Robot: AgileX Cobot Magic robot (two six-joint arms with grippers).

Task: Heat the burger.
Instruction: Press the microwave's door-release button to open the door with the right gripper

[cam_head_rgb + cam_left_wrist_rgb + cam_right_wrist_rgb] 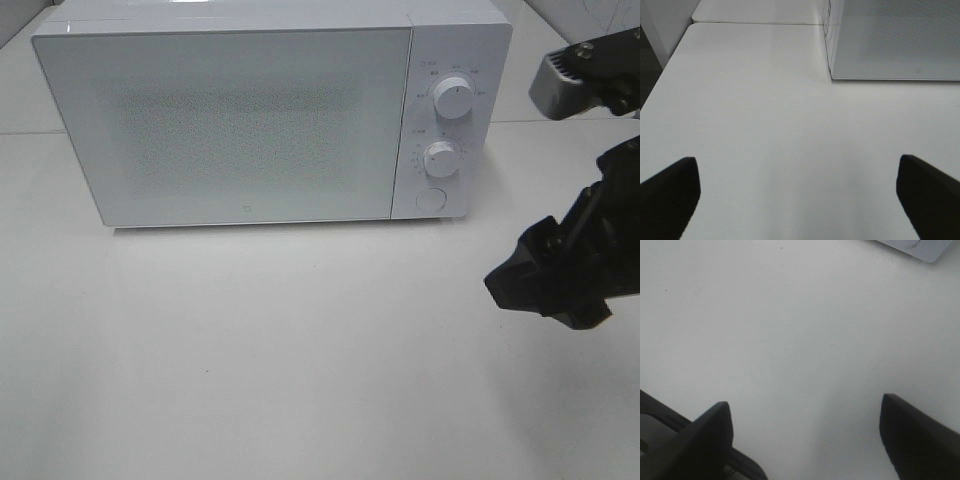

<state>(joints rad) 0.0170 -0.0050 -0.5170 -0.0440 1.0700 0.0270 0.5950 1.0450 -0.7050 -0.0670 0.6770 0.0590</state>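
The burger is out of view in all three frames. A white microwave (250, 120) stands at the back of the table with its door closed; its front also shows in the left wrist view (895, 45). My right gripper (530, 272) hovers over the table to the right of the microwave and in front of it. In its own view the right gripper (805, 425) is open, with only bare table between the fingers. My left gripper (797, 185) is wide open above the table, left of the microwave's front, holding nothing. It does not show in the exterior view.
The microwave's panel carries two white dials (453, 100) (441, 158) and a round button (430, 200). A grey part of the right arm (575, 80) juts in at the top right. The white table (300, 350) ends at an edge (670, 70) beside the left gripper.
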